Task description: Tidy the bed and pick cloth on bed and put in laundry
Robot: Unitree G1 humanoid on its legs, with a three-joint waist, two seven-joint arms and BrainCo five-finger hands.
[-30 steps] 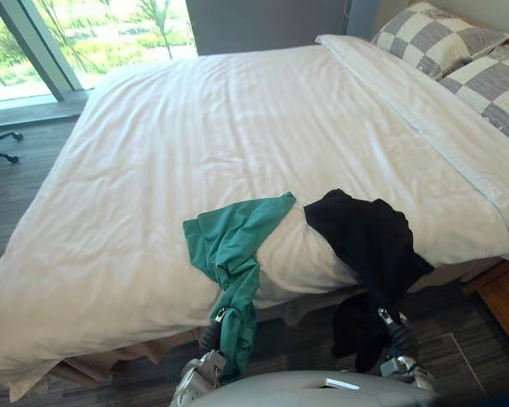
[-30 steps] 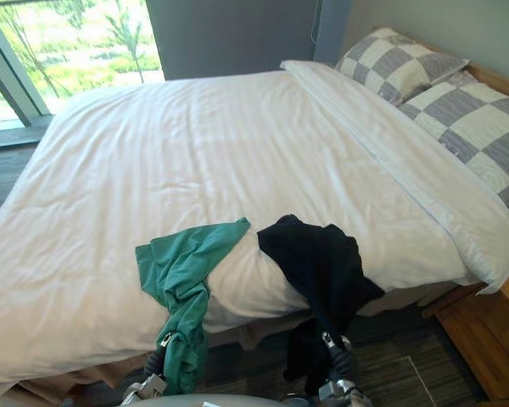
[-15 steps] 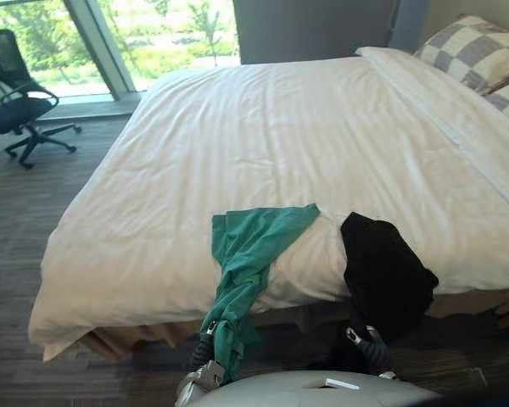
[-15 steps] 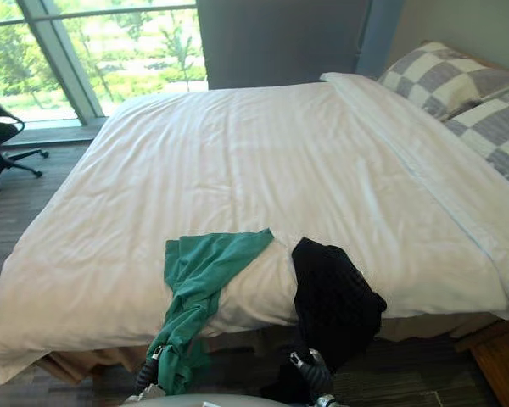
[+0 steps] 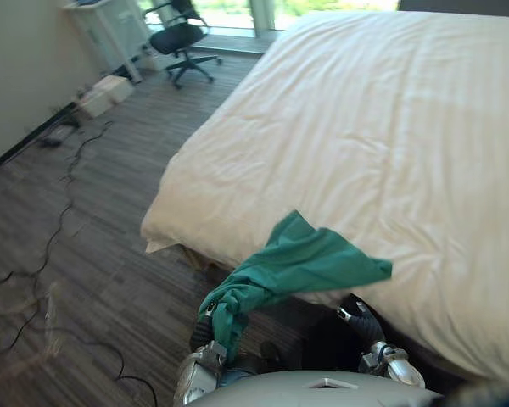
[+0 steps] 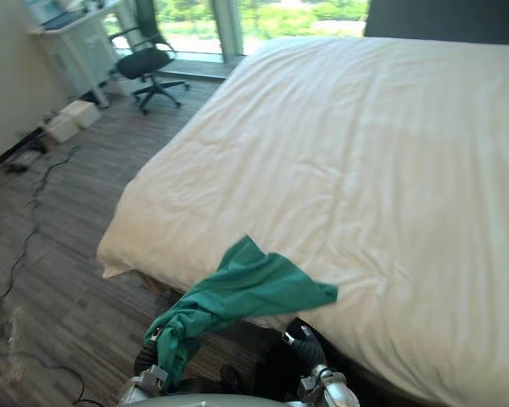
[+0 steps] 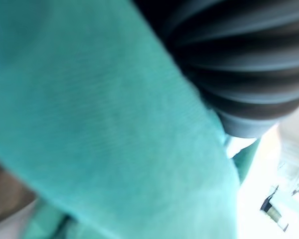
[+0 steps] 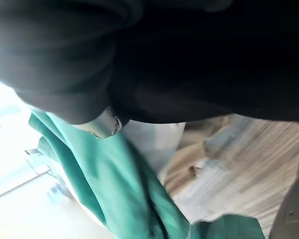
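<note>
A green cloth [image 5: 305,263] trails from the near edge of the white bed [image 5: 390,127] down to my left hand [image 5: 204,332], where it bunches; its far end still rests on the duvet. It also drapes past the left hand's dark cover in the left wrist view [image 7: 89,124]. My right hand [image 5: 361,324] sits low beside the bed edge with a black cloth [image 5: 321,343] gathered at it, off the bed. That black cloth [image 8: 189,59] covers much of the right wrist view. Cloth is held in the fingers of both hands.
Wooden floor lies to the left of the bed, with loose cables [image 5: 64,199] across it. A black office chair [image 5: 182,38], a white desk [image 5: 110,30] and small boxes [image 5: 102,91] stand at the far left by the window.
The camera has swung left, so the pillows are out of view. The black cloth has come off the bed; the green cloth has been pulled further over the edge.
</note>
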